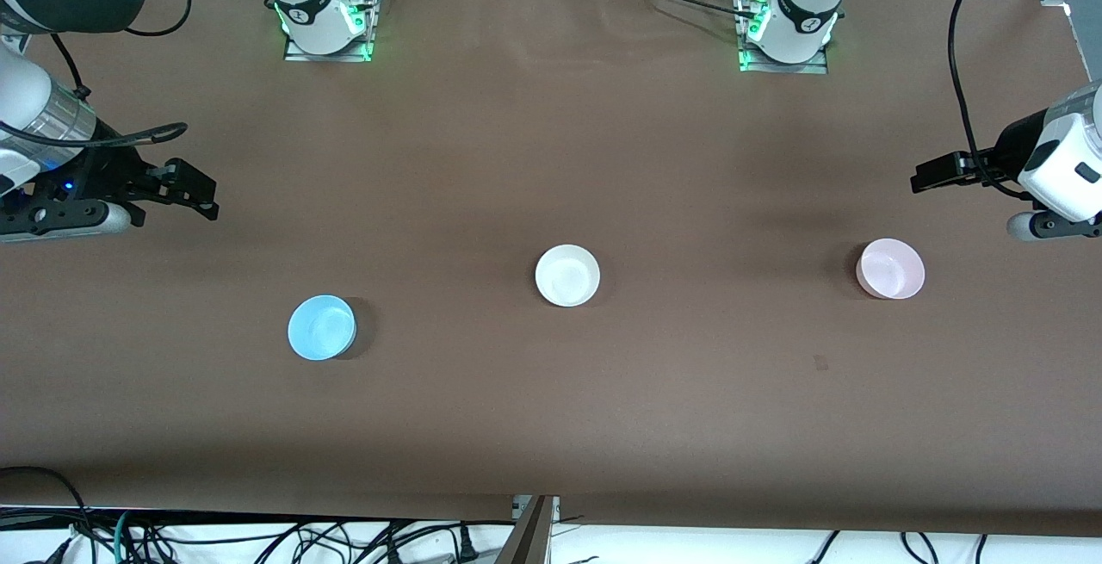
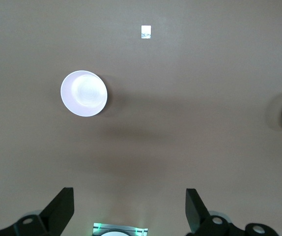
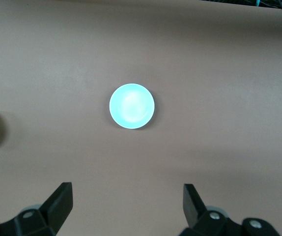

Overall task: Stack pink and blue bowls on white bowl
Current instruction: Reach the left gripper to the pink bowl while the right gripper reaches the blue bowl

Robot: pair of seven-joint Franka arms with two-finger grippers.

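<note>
Bowls of pale pink and sky-blue plastic sit apart on the brown table (image 1: 551,159), with the small round white plastic bowl (image 1: 567,275) between them as the landmark. All three stand upright and open side up, each alone; nothing is stacked.

From the white bowl, the small round sky-blue plastic bowl (image 1: 321,327) lies well apart toward the right arm's end of the table and somewhat nearer to the front camera. The small round pale pink plastic bowl (image 1: 891,269) lies well apart from the white bowl toward the left arm's end, about level with it.

The right gripper (image 1: 185,192) hangs in the air over bare table, well off from the white bowl at the right arm's end, its black fingers (image 3: 57,204) spread wide and holding nothing. The right wrist view looks down on the blue bowl, with the white bowl's rim at the edge.

The left gripper (image 1: 934,175) hangs over bare table at the left arm's end, well off from the white bowl, its fingers (image 2: 60,210) likewise spread wide and empty. The left wrist view shows the pink bowl and, near it, a small white tag (image 2: 146,32) on the table.
</note>
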